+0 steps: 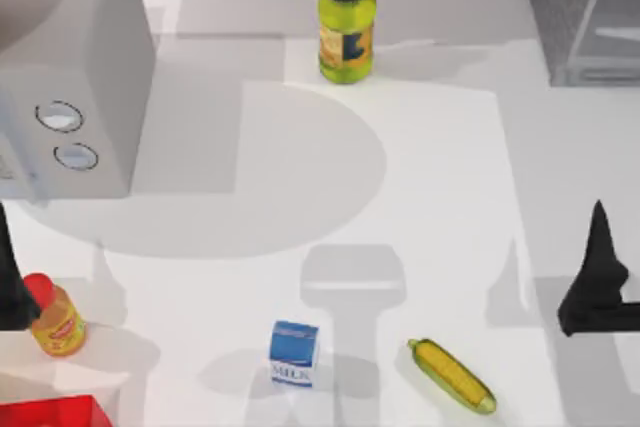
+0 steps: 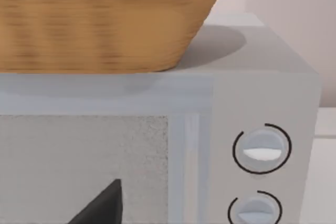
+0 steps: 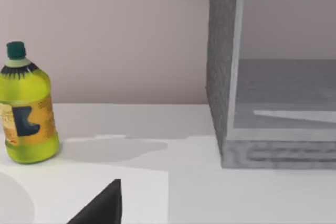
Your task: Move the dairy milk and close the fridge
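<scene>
The dairy milk [image 1: 294, 352] stands at 6 o'clock on the bench [image 1: 440, 177], beside a corn cob [image 1: 451, 374]. The fridge [image 1: 580, 12] sits at 1 o'clock. The left claw [image 1: 12, 282] waits at 9 o'clock and the right claw [image 1: 598, 277] at 3 o'clock; I cannot tell their grip.

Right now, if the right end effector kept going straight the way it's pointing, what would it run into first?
Probably the fridge. In the top view the right end effector points toward the table's far side, where the fridge stands. The right wrist view shows only bare table before it, though depth is hard to judge.
</scene>
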Robot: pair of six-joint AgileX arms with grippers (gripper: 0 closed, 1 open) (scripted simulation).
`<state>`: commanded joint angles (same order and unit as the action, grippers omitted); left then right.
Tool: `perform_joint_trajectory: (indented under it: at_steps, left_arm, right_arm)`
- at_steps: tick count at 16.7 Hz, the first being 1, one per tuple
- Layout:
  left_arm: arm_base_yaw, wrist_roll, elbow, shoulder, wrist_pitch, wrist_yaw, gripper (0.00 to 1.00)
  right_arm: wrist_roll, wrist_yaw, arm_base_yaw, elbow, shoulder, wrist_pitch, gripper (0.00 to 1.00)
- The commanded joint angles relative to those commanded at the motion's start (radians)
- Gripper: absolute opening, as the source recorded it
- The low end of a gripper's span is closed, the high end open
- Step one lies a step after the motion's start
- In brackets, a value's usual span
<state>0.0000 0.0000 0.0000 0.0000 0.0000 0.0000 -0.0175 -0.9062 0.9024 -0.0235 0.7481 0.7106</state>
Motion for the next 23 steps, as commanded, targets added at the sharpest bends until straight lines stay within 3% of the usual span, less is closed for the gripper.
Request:
perform_joint_trajectory:
  at_steps: [10, 23]
  left_arm:
    - [0.0, 0.0, 0.0, 0.0, 0.0, 0.0, 1.0]
    - [0.0, 0.0, 0.0, 0.0, 0.0, 0.0, 1.0]
  right_arm:
    - [-0.032, -0.029, 0.023, -0.025, 0.041, -0.009, 1.0]
    - [-0.609, -0.154, 0.104, -0.488, 0.449, -0.501, 1.0]
